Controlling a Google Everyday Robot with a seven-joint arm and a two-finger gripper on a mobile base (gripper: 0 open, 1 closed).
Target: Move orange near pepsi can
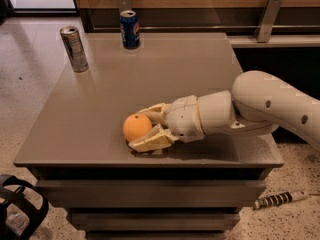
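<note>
The orange (136, 126) sits near the front edge of the grey table (100, 94), left of centre. My gripper (141, 129) reaches in from the right, with its cream fingers (147, 141) on either side of the orange and closed against it. The blue pepsi can (129, 29) stands upright at the far edge of the table, well behind the orange.
A taller silver-grey can (74, 48) stands at the table's far left corner. My white arm (260, 106) stretches across the right front of the table. A wooden wall with metal brackets (268, 15) runs behind. A black object (17, 204) lies on the floor at lower left.
</note>
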